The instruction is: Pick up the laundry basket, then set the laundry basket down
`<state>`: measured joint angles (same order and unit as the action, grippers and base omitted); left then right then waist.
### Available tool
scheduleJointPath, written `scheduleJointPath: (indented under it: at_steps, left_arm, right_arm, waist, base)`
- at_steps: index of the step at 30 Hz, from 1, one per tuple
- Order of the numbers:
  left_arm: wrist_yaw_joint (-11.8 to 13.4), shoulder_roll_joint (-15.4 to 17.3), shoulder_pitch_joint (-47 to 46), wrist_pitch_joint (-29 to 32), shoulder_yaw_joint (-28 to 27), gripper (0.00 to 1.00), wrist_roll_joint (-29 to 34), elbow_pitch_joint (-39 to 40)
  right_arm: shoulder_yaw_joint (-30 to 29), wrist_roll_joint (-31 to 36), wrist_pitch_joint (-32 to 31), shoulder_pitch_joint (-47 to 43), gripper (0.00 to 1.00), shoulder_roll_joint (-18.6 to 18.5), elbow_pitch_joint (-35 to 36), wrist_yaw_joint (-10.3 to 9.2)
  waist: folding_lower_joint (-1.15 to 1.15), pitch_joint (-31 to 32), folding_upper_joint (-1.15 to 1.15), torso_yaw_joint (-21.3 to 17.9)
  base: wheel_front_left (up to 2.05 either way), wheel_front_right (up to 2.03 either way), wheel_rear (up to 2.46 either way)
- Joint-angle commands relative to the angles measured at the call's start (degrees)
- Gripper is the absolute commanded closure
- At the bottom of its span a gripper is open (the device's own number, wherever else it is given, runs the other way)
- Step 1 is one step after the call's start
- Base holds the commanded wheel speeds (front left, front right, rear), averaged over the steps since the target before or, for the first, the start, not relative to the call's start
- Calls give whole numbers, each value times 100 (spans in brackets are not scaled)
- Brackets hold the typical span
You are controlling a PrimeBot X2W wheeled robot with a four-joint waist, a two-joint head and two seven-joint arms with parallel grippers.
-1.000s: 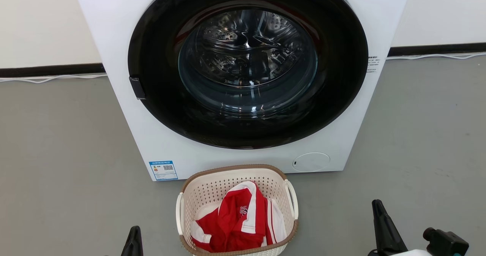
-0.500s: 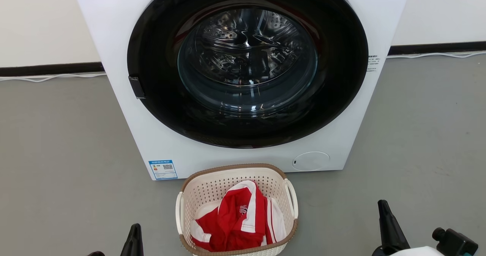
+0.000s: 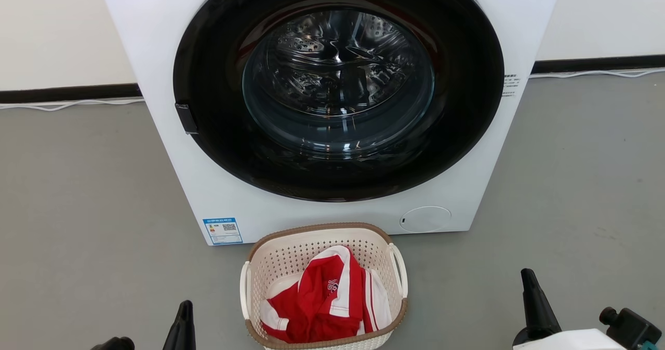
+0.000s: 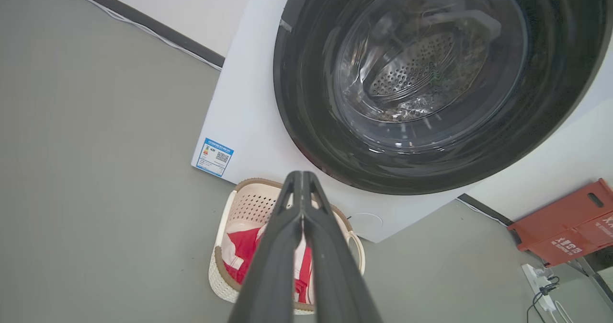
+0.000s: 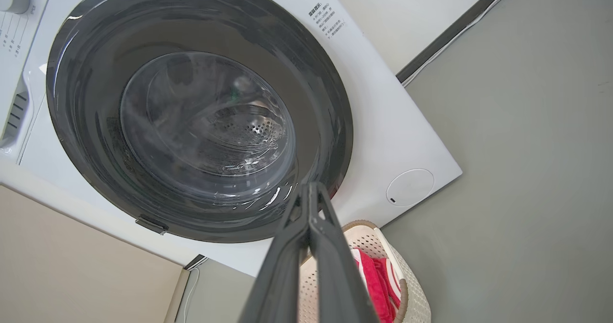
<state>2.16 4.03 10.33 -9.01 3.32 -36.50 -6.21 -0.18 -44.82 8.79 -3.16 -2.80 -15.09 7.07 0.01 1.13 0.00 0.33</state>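
The laundry basket (image 3: 291,259), cream with a brown rim and white side handles, stands on the grey floor just in front of the washing machine (image 3: 156,38). A red and white shirt (image 3: 327,303) lies inside it. My left gripper (image 3: 184,311) is shut, low at the basket's left, apart from it. My right gripper (image 3: 529,277) is shut, further off to the basket's right. In the left wrist view the shut left gripper (image 4: 301,175) points over the basket (image 4: 246,205). In the right wrist view the shut right gripper (image 5: 311,186) rises before the basket (image 5: 412,296).
The washing machine's round dark door (image 3: 467,106) is closed behind the basket. White cables (image 3: 67,106) run along the wall's black skirting. A red crate (image 4: 570,222) and a power strip (image 4: 539,282) lie to the machine's right. Grey floor (image 3: 78,210) spreads on both sides.
The right gripper has drifted slightly right in the head view. The left gripper has stayed at about the same height. The basket has stayed put.
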Motion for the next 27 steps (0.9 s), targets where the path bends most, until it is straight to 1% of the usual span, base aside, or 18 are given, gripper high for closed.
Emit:
scheduleJointPath:
  at_steps: [1, 27]
  left_arm:
    - [-74, 60, -324, 18, -105, 100, -214, 98]
    - [-344, 74, -717, 407, -278, 100, -1916, -160]
  right_arm:
    - [-14, -174, -74, 281, 100, -56, 142, 14]
    - [-164, -1589, -484, 475, 100, -70, 134, 23]
  waist:
    - [-1, -2, 0, -1]
    - [-1, -42, 0, -10]
  base:
    - [0, 0, 0]
    - [0, 0, 0]
